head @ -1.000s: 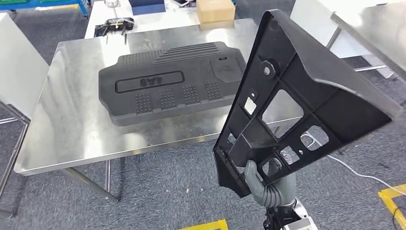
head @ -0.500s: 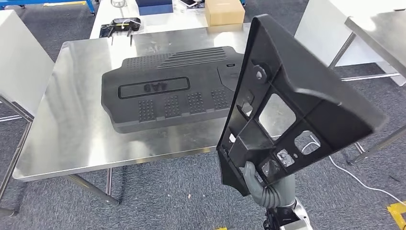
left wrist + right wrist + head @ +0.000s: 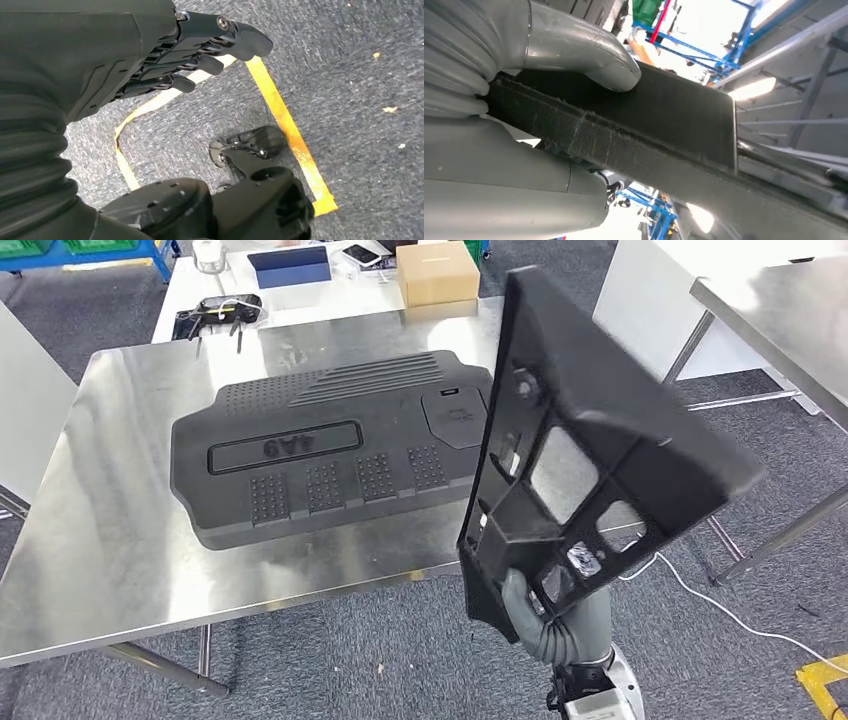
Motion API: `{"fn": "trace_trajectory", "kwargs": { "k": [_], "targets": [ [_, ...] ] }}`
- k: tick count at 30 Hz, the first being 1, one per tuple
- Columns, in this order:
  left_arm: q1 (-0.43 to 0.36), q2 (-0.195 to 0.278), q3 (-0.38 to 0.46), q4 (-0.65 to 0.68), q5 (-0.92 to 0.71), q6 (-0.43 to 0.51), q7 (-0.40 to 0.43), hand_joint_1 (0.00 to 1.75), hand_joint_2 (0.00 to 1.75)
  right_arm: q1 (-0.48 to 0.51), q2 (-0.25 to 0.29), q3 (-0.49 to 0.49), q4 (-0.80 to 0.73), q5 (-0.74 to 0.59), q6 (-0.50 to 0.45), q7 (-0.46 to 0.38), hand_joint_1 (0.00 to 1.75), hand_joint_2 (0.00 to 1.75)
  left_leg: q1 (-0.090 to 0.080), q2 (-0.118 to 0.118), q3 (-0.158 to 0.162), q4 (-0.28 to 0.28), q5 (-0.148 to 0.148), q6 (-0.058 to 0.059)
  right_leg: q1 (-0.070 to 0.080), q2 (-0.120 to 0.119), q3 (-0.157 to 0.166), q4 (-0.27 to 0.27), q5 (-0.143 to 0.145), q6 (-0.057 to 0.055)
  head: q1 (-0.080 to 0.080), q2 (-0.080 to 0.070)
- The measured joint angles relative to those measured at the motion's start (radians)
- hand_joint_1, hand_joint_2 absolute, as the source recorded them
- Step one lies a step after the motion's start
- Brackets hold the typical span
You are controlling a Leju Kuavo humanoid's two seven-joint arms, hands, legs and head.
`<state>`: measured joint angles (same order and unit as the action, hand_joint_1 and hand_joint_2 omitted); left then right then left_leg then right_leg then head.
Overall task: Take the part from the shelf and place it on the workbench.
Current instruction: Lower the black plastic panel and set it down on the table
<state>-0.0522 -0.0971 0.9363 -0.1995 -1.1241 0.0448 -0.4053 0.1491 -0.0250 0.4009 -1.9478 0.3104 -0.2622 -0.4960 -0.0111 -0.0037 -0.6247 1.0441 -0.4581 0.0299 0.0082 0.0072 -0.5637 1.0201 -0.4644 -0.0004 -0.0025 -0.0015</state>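
The right hand (image 3: 545, 615) grips the black part (image 3: 590, 460) by its lower corner, thumb (image 3: 589, 55) pressed on one face and the other fingers hidden behind it. The part stands tilted above the hand in the air, its upper edge blurred. Beyond the hand and toward the robot's left lies the steel workbench (image 3: 90, 530), whose near edge runs just past the part's lower corner. A large black cover (image 3: 320, 460) fills the bench's middle, with bare steel around it. The left hand (image 3: 200, 50) hangs over the grey floor (image 3: 360, 75), fingers loosely apart, holding nothing.
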Motion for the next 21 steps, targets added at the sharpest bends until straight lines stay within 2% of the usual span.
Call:
{"fn": "trace_trajectory", "kwargs": {
  "k": [1, 4, 5, 7, 8, 9, 10, 11, 12, 13, 14, 15, 17, 19, 21],
  "targets": [
    [0.0, -0.001, 0.0, 0.0, 0.0, 0.0, -0.001, 0.0, 1.75, -0.002, 0.0, 0.0, 0.001, 0.008, -0.002, 0.002, 1.75, 1.75, -0.003, -0.001, 0.001, -0.002, -0.006, 0.003, 0.001, 0.001, 0.002, 0.0, -0.004, 0.006, 0.0, 0.0],
    [-0.001, -0.007, 0.001, 0.0, 0.0, 0.0, -0.003, 0.0, 1.75, -0.01, -0.002, 0.001, 0.003, 0.042, -0.012, 0.007, 1.75, 1.75, 0.005, 0.0, 0.026, -0.021, 0.011, 0.013, 0.004, -0.001, -0.007, 0.023, -0.022, 0.021, 0.001, 0.0],
    [-0.002, -0.008, 0.001, 0.0, 0.0, 0.0, -0.004, 0.0, 1.75, -0.015, -0.003, 0.001, 0.004, 0.06, -0.017, 0.011, 1.75, 1.75, 0.009, 0.0, 0.035, -0.027, 0.013, 0.015, 0.004, -0.001, -0.027, 0.059, -0.036, 0.023, 0.002, 0.0],
    [-0.004, -0.01, 0.002, 0.0, -0.001, -0.001, -0.005, 0.0, 1.75, -0.025, -0.008, 0.003, 0.009, 0.098, -0.032, 0.023, 1.75, 1.75, 0.012, 0.0, 0.04, -0.031, 0.009, 0.019, -0.004, -0.001, -0.1, 0.18, -0.075, 0.024, 0.002, 0.0],
    [-0.005, -0.011, 0.003, 0.0, -0.002, -0.001, -0.005, 0.0, 1.75, -0.03, -0.012, 0.005, 0.013, 0.125, -0.043, 0.032, 1.75, 1.75, 0.013, -0.002, 0.042, -0.031, 0.006, 0.019, -0.008, -0.001, -0.14, 0.238, -0.088, 0.028, 0.003, 0.0],
    [-0.006, -0.013, 0.004, 0.0, -0.003, -0.001, -0.005, 0.0, 1.75, -0.037, -0.016, 0.007, 0.018, 0.161, -0.057, 0.044, 1.75, 1.75, 0.013, -0.003, 0.046, -0.031, 0.001, 0.018, -0.013, -0.001, -0.169, 0.27, -0.088, 0.036, 0.002, 0.0],
    [-0.005, -0.014, 0.004, 0.0, -0.006, -0.002, -0.005, 0.0, 1.75, -0.049, -0.02, 0.011, 0.026, 0.205, -0.072, 0.059, 1.75, 1.75, 0.015, -0.004, 0.051, -0.03, -0.004, 0.016, -0.018, -0.002, -0.178, 0.265, -0.071, 0.048, 0.003, 0.0],
    [-0.006, -0.016, 0.005, 0.0, -0.009, 0.0, -0.003, 0.0, 1.75, -0.065, -0.024, 0.016, 0.035, 0.25, -0.085, 0.075, 1.75, 1.75, 0.017, -0.005, 0.058, -0.03, -0.009, 0.013, -0.024, -0.002, -0.167, 0.22, -0.039, 0.063, 0.002, 0.0],
    [-0.007, -0.018, 0.005, 0.0, -0.012, 0.003, 0.001, 0.0, 1.75, -0.087, -0.028, 0.022, 0.045, 0.289, -0.093, 0.091, 1.75, 1.75, 0.019, -0.006, 0.065, -0.03, -0.016, 0.007, -0.029, -0.004, -0.141, 0.147, 0.001, 0.078, 0.003, 0.0],
    [-0.01, -0.02, 0.005, 0.0, -0.015, 0.009, 0.008, 0.0, 1.75, -0.113, -0.031, 0.03, 0.057, 0.321, -0.096, 0.108, 1.75, 1.75, 0.018, -0.007, 0.071, -0.028, -0.023, 0.001, -0.031, -0.004, -0.111, 0.08, 0.033, 0.087, 0.005, 0.0],
    [-0.013, -0.021, 0.005, 0.0, -0.017, 0.017, 0.017, 0.0, 1.75, -0.139, -0.032, 0.039, 0.069, 0.346, -0.096, 0.125, 1.75, 1.75, 0.016, -0.007, 0.075, -0.027, -0.029, -0.005, -0.033, -0.004, -0.088, 0.029, 0.054, 0.087, 0.005, 0.0],
    [-0.017, -0.022, 0.005, -0.001, -0.02, 0.024, 0.025, 0.0, 1.75, -0.166, -0.033, 0.048, 0.081, 0.369, -0.095, 0.142, 1.75, 1.75, 0.013, -0.007, 0.076, -0.026, -0.035, -0.008, -0.035, -0.003, -0.074, 0.001, 0.065, 0.081, 0.006, 0.0],
    [-0.024, -0.023, 0.005, -0.001, -0.025, 0.032, 0.037, 0.0, 1.75, -0.216, -0.034, 0.067, 0.104, 0.419, -0.095, 0.176, 1.75, 1.75, 0.011, -0.007, 0.077, -0.025, -0.038, 0.0, -0.035, -0.001, -0.069, -0.007, 0.065, 0.065, 0.004, 0.0],
    [-0.029, -0.023, 0.005, -0.001, -0.035, 0.031, 0.046, 0.0, 1.75, -0.268, -0.034, 0.088, 0.13, 0.483, -0.092, 0.216, 1.75, 1.75, 0.012, -0.005, 0.079, -0.028, -0.036, 0.011, -0.033, 0.002, -0.069, -0.007, 0.065, 0.062, 0.004, 0.0],
    [-0.037, -0.025, 0.002, -0.001, -0.05, 0.025, 0.058, 0.0, 1.75, -0.338, -0.034, 0.117, 0.173, 0.56, -0.072, 0.27, 1.75, 1.75, 0.012, -0.003, 0.083, -0.034, -0.036, 0.012, -0.03, 0.005, -0.069, -0.006, 0.063, 0.059, 0.004, 0.0]
  ]
}}
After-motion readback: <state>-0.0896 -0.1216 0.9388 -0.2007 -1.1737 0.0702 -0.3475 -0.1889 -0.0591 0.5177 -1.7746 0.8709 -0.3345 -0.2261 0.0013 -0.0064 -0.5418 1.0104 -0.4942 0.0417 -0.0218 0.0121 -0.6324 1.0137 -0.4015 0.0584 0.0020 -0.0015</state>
